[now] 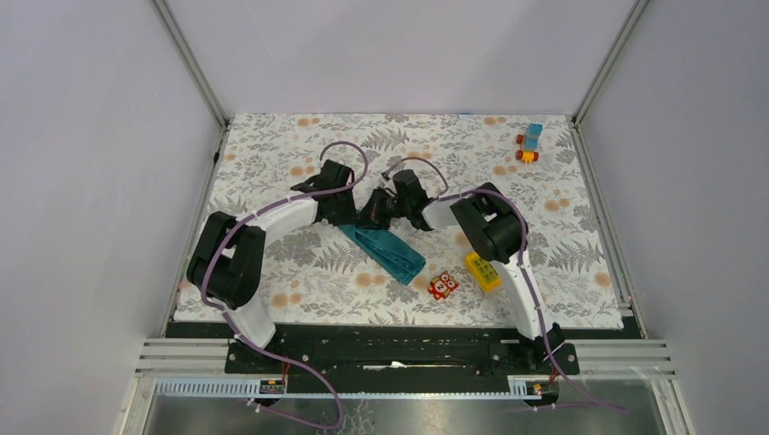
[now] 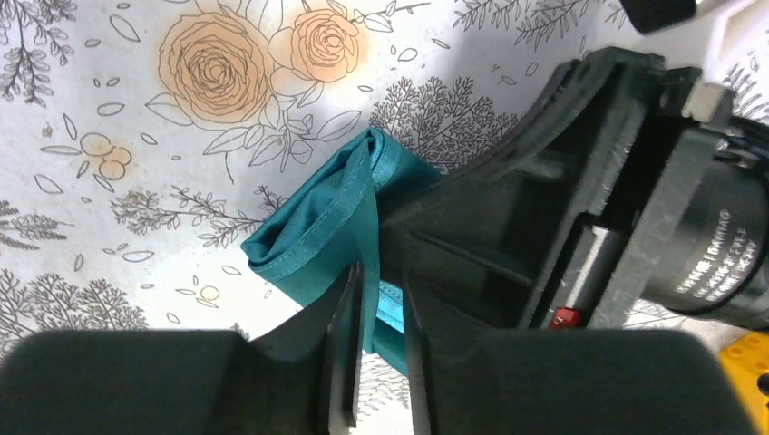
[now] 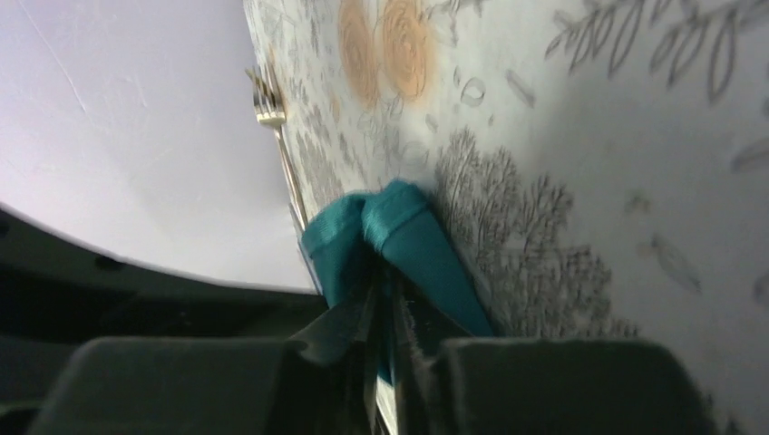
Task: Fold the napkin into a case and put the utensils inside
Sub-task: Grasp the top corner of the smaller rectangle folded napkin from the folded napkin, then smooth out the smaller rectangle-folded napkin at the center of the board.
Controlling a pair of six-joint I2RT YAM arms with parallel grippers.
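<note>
The teal napkin lies folded as a long narrow case, slanting from the table's middle towards the front right. Both grippers meet at its far end. My left gripper has its jaws almost closed on a raised flap of the napkin, and the flap runs down between the fingers. My right gripper is shut on the bunched end of the napkin, with a thin pale strip showing between its fingers. A silver fork lies well beyond that end, its handle clear of the napkin. No spoon shows.
A small red owl toy and a yellow gridded block sit just right of the case's near end. A blue and orange toy stands at the back right corner. Walls enclose the floral table cover.
</note>
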